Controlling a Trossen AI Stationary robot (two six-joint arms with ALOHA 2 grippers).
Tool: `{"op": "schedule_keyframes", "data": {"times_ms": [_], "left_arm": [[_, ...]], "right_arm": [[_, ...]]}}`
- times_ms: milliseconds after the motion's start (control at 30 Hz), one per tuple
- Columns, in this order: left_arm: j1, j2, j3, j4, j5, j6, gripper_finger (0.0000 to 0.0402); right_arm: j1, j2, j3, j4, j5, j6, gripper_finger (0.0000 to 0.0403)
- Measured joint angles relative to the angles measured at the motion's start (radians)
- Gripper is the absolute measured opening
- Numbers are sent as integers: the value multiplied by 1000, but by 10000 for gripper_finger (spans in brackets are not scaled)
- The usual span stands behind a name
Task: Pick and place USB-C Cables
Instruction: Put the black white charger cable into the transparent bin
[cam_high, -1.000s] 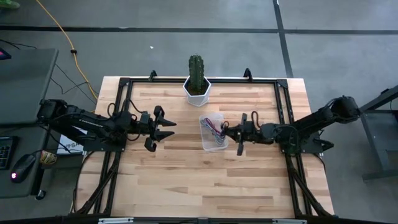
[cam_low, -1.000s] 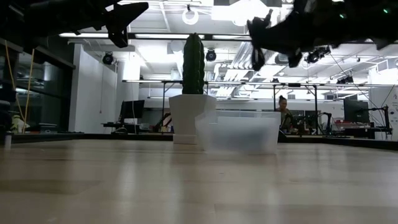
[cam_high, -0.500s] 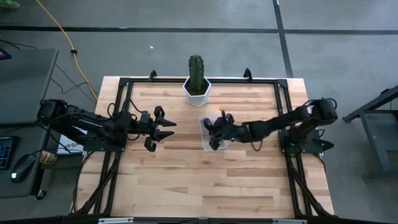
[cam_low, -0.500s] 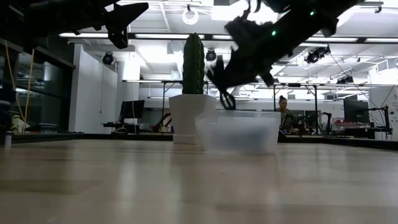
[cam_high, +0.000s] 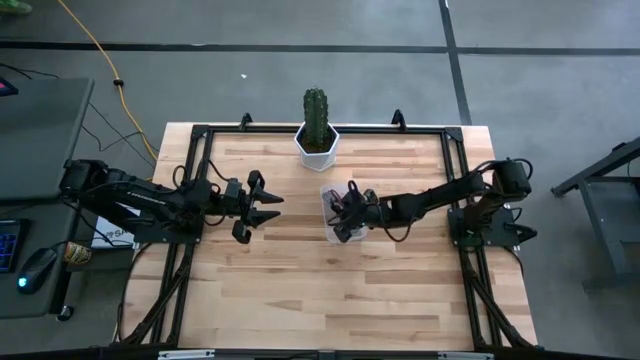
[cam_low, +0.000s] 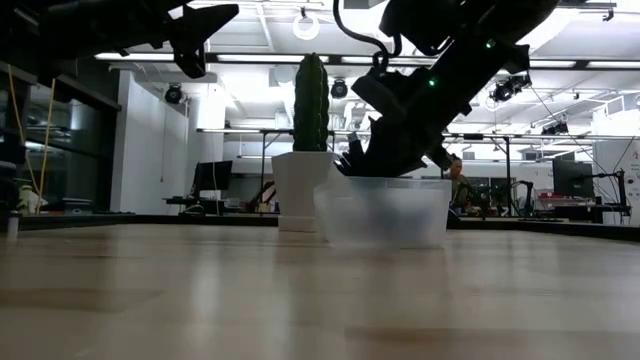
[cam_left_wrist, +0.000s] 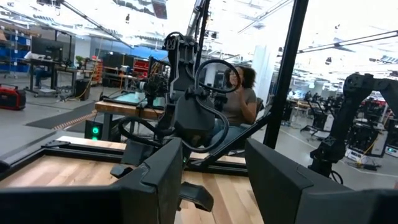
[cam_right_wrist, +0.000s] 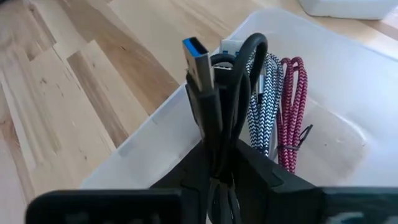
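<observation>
My right gripper (cam_right_wrist: 221, 155) is shut on the black USB-C cable (cam_right_wrist: 219, 106) and hangs tipped down in the clear plastic container (cam_high: 330, 234) at the table's middle. The grey-and-white cable (cam_right_wrist: 261, 102) and the red-and-white cable (cam_right_wrist: 292, 102) lie side by side on the container's floor. In the low view my right gripper (cam_low: 385, 150) reaches down to the container's rim (cam_low: 385, 182). My left gripper (cam_high: 266, 205) is open and waits in the air left of the container, touching nothing. My right gripper pinches the black cable's folded bundle (cam_right_wrist: 217, 140) between its two fingers (cam_right_wrist: 194, 165). The fingers come from the table's right side, slanting down. The bundle sticks out past the fingertips with its blue-tongued plug (cam_right_wrist: 198, 55) foremost, above the container's left wall.
A cactus in a white pot (cam_high: 317, 140) stands just beyond the container, near the table's far edge. A black frame (cam_high: 200, 135) runs around the tabletop. Bare wood lies toward the near edge. A yellow cord (cam_high: 100, 55) lies on the floor. A person (cam_low: 456, 175) sits in the room behind.
My right gripper has moved from the container's right side toward the table's left, over the container, then tipped down and sunk to its rim. The left arm has kept still.
</observation>
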Motion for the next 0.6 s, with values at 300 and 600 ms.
{"op": "schedule_keyframes", "data": {"times_ms": [300,600], "left_arm": [[0,0,0,0,0,0,154],[0,0,0,0,0,-20,154]], "right_arm": [[0,0,0,-1,7,-10,62],[0,0,0,-15,52,-62,92]]}}
